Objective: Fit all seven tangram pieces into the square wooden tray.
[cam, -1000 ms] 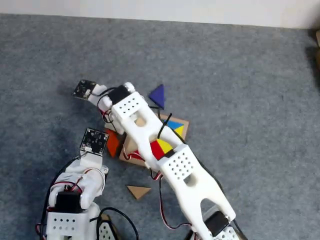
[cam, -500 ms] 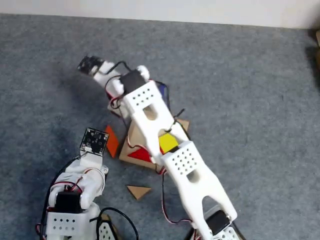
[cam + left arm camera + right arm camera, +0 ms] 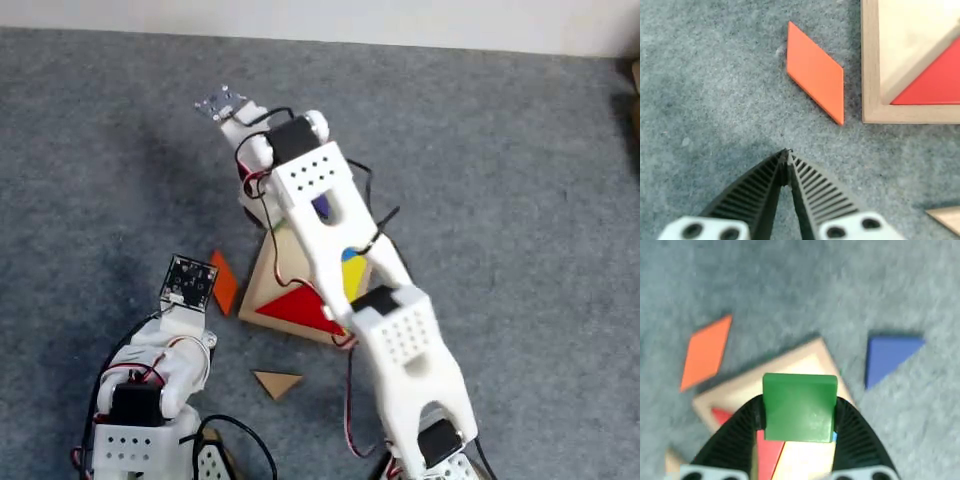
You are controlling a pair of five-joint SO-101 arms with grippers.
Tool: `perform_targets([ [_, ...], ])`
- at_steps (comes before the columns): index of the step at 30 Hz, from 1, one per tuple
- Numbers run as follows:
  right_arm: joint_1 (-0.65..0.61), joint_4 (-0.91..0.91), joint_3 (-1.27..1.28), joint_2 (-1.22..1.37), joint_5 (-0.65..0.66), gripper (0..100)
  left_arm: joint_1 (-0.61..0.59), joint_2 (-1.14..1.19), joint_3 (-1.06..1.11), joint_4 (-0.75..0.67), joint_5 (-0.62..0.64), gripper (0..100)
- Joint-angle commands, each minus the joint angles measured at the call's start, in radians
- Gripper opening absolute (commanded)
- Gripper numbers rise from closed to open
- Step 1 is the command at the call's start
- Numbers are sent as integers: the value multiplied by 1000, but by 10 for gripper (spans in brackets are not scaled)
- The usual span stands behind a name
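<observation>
We see the square wooden tray (image 3: 262,282) lying just left of centre in the high view, on the grey felt-covered worktop (image 3: 500,150). The right arm stretches over it from the lower right toward the upper left. The right hand (image 3: 799,412) is clamped on a green square wooden piece (image 3: 800,397), gripping it by two opposite straight edges and holding it above the tray's far corner. A large red triangular piece (image 3: 300,308) and a yellow piece (image 3: 350,265) already sit inside the tray.

The left hand (image 3: 787,157) hangs at the lower left with its tips pressed together on nothing. An orange parallelogram piece (image 3: 225,283) lies flat on the felt just beside the tray's left rim, apart from it. A small plain wooden triangle (image 3: 277,382) rests below the tray, and a blue triangular piece (image 3: 887,357) lies near the tray's far corner.

We judge these pieces to be thin, stiff and light, with smooth painted faces that could slip or swivel in a loose pinch. A hold across two parallel edges, as on the green square, should keep a piece level. For the parallelogram, we would pinch across its two long sides near the middle. The soft felt should let the tips press down around its edge. The triangles have no parallel sides, so they are likelier to twist.
</observation>
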Motion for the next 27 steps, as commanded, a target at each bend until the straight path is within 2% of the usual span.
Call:
perform_targets([
  [1,13,2,205,-222,-9,4,-13,-53,21,6,-8,6],
  [6,15,-91,429,-278,-25,5,-13,-53,21,6,-8,6],
  [10,47,-242,570,-277,-121,5,-13,-53,21,6,-8,6],
  [18,94,-421,697,-277,-137,8,-13,-53,21,6,-8,6],
  [24,124,-467,762,-277,-137,159,-13,-53,21,6,-8,6],
  [27,119,-463,776,-282,-137,174,-13,-53,21,6,-8,6],
])
